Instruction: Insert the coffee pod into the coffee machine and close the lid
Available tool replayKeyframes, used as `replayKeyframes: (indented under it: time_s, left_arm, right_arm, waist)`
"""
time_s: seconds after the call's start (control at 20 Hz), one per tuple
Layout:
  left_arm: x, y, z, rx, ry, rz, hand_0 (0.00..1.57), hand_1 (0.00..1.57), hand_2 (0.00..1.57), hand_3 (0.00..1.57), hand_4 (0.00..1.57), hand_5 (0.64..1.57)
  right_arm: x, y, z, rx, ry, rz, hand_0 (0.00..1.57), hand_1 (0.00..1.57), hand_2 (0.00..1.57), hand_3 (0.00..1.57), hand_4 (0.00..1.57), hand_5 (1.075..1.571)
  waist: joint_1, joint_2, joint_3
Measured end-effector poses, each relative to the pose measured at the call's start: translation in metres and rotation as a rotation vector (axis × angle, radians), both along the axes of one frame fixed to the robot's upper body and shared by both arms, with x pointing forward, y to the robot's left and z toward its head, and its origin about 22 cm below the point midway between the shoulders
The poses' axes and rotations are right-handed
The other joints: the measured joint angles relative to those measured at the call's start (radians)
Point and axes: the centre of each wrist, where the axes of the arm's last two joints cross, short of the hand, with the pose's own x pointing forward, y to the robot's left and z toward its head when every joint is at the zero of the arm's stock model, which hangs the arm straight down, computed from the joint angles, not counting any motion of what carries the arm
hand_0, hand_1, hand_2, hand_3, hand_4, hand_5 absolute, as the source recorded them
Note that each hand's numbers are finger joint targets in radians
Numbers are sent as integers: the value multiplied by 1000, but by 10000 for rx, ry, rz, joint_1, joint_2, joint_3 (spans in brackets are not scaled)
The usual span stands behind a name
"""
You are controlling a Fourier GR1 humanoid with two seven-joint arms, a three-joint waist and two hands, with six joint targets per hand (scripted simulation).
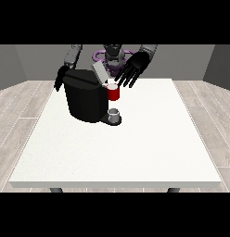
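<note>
Our hand at the view's right spreads its fingers to the right of the machine's raised lid; we cannot tell the other hand's fingers.

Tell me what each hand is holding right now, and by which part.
Nothing is held. The hand at the view's right hangs with spread fingers to the right of the machine's open lid. The hand at the view's left is mostly hidden behind the machine.

The hand at the view's right is being held raised, its fingers spread straight and pointing down toward the camera, with the grey forearm angled up behind it. The hand at the view's left is being held low, hanging down from its forearm; its fingers are being largely hidden.
</note>
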Motion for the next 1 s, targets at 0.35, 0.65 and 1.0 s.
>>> replayKeyframes:
  time_s: [0.35,0.65,1.0]
  left_arm:
    - [-7,-10,-79,-2588,1481,-621,0,0,0,0,369,1571]
    - [-33,-25,-180,-7546,3266,-622,0,0,0,0,274,1571]
    - [-86,-25,-275,-9839,5210,439,0,0,0,0,442,1571]
  right_arm:
    - [-28,-24,-39,151,977,-519,0,0,0,0,0,1571]
    - [-46,-43,-54,546,1363,-892,0,0,0,0,0,1571]
    - [-44,-38,-36,880,1298,306,0,0,0,0,196,1571]
  waist:
    - [894,-1603,-12]
    - [1990,-3197,-23]
    - [2888,-4829,-13]
